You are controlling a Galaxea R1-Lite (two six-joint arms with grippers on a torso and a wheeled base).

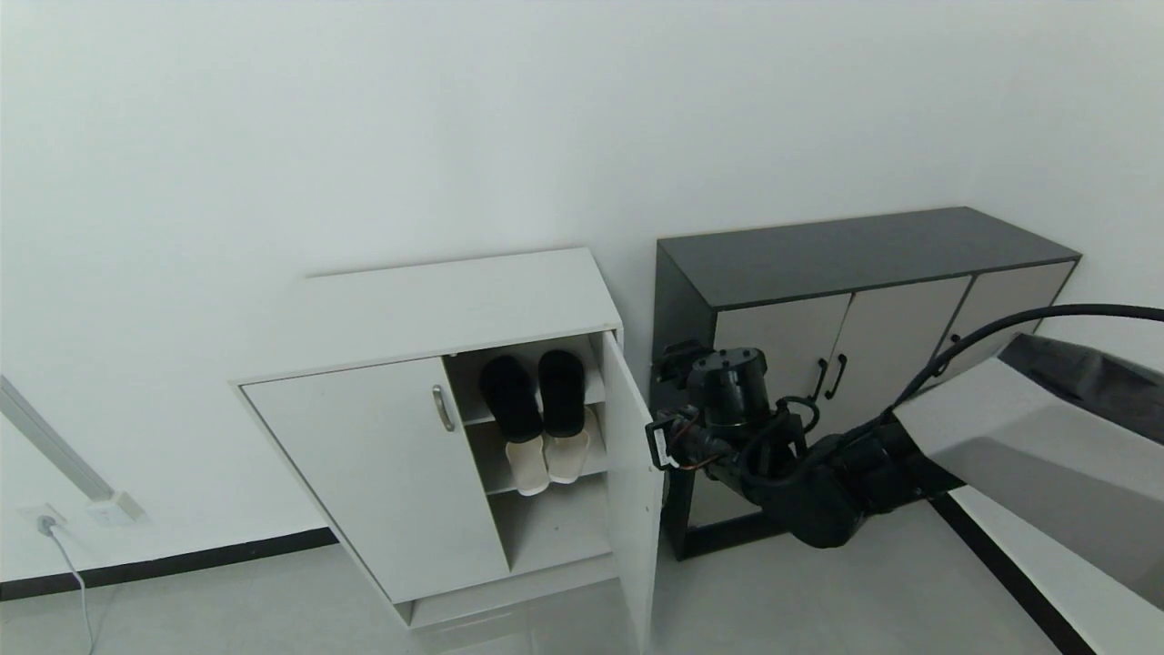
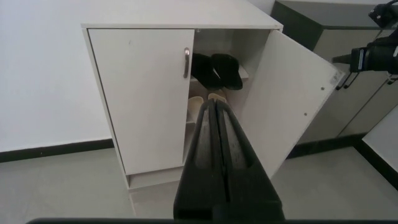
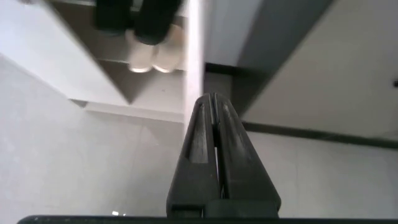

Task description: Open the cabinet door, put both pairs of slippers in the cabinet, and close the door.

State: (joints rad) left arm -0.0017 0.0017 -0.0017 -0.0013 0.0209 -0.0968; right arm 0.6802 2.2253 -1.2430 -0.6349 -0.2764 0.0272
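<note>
Right gripper (image 3: pixel 213 99), fingers pressed together and empty, sits just beside the outer face of the open door (image 1: pixel 631 473). Left gripper (image 2: pixel 214 104) is closed and empty too, facing the cabinet (image 1: pixel 427 314). Black slippers (image 1: pixel 536 393) on the top shelf, white slippers (image 1: pixel 547 460) just below: both in. Only closing the door is left.

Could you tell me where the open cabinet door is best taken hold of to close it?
Probably grip the open door by its free upright edge, from its outer face on the robot's right: it stands swung out, hinged along its far edge.
</note>
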